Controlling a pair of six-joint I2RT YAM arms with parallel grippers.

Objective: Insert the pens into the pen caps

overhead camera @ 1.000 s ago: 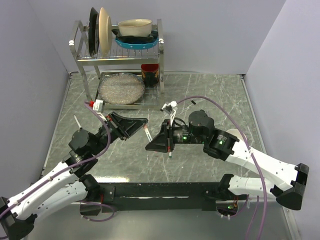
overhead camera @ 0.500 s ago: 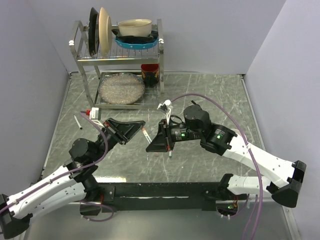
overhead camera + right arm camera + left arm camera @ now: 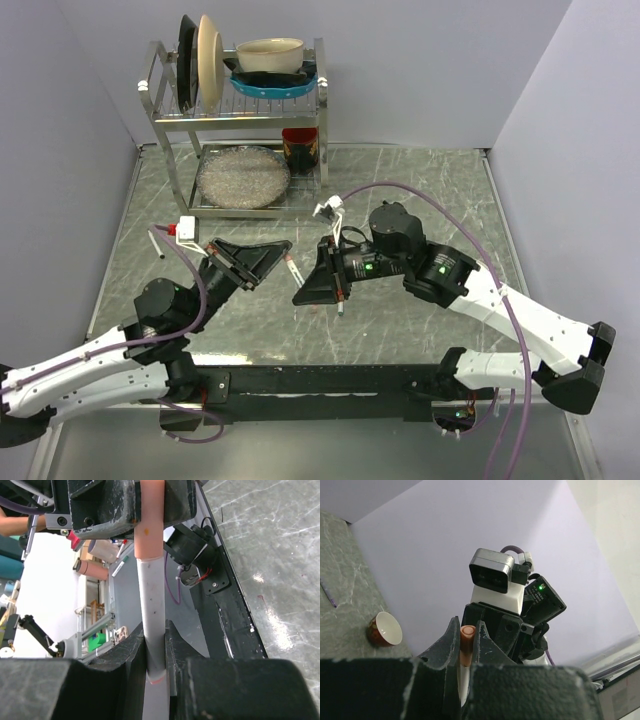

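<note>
A whitish pen (image 3: 152,605) runs straight between my two grippers. In the right wrist view its far end sits inside a pink pen cap (image 3: 148,530). My left gripper (image 3: 466,625) is shut on that cap (image 3: 467,642), whose closed end pokes out between the fingers. My right gripper (image 3: 154,630) is shut on the pen barrel. From above, the capped pen (image 3: 291,268) spans the gap between the left gripper (image 3: 283,248) and the right gripper (image 3: 300,292), above the table's middle. Another pen (image 3: 156,243) lies at the far left, and a third pen (image 3: 340,306) shows under the right gripper.
A metal dish rack (image 3: 165,130) stands at the back with plates, a bowl, a glass dish (image 3: 243,177) and a red cup (image 3: 300,148). A small red cup with a white inside (image 3: 385,629) sits on the table beyond the right arm.
Both arms have shifted their elbows, the left one lower, the right one further back. The gripper tips and the pen between them have hardly moved.
</note>
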